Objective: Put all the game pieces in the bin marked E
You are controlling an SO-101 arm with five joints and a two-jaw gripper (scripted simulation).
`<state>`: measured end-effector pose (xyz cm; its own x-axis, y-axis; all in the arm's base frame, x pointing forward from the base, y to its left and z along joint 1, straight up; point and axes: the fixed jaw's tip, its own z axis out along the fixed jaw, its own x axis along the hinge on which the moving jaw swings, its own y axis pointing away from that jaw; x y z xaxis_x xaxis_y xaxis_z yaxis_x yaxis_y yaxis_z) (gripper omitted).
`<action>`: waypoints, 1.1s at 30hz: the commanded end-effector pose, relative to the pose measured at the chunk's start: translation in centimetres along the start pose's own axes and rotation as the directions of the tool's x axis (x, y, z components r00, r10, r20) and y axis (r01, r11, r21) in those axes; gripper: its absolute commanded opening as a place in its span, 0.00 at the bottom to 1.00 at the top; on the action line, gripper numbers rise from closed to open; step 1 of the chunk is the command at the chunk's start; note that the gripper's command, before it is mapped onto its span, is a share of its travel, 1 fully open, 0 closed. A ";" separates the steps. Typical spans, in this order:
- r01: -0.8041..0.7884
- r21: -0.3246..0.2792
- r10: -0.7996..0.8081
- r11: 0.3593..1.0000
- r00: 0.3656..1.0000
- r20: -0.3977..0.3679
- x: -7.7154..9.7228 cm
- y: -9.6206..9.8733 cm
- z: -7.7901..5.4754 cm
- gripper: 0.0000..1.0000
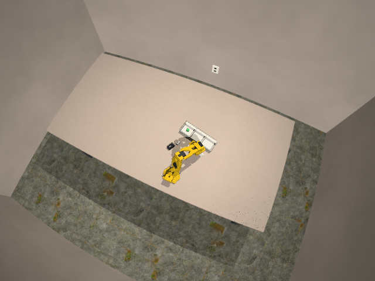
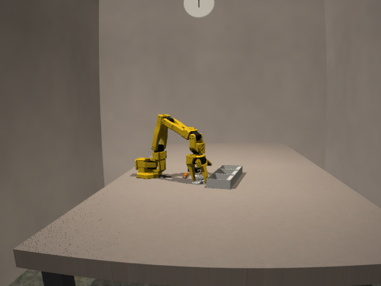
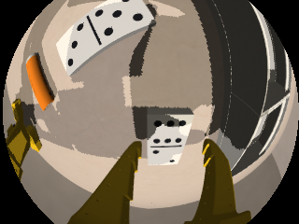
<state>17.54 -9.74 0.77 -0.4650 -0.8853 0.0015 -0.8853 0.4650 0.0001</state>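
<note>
The hand (image 2: 199, 181) (image 3: 173, 142) is released, its fingers parted low over a domino (image 3: 169, 140) on the table (image 1: 136, 99) (image 2: 215, 221). Another domino (image 3: 105, 35) and an orange cylinder (image 2: 185, 175) (image 3: 39, 82) lie nearby. Beside the hand stands a three-compartment bin row (image 1: 208, 147) (image 2: 218, 183); an end compartment holds a green thing (image 1: 187, 129).

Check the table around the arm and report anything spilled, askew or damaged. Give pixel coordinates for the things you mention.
Nothing looks spilled, tipped or broken. The bins (image 1: 212, 149) (image 2: 218, 183) stand flat, and the two dominoes (image 3: 109, 35) (image 3: 169, 140) lie face up, at different angles, like scattered game pieces. Fine dark specks (image 1: 254, 215) (image 2: 58, 236) dot one table corner; whether dirt or surface pattern, I cannot tell.
</note>
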 end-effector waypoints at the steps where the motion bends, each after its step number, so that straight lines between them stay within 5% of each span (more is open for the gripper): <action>1: 0.002 0.018 -0.003 1.000 1.000 0.001 0.1 -0.3 -0.1 0.29; 33: 0.002 0.018 -0.003 1.000 1.000 0.001 0.1 -0.3 -0.1 0.20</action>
<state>17.48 -9.71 0.67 -0.4650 -0.8853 0.0013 -0.8853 0.4650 0.0060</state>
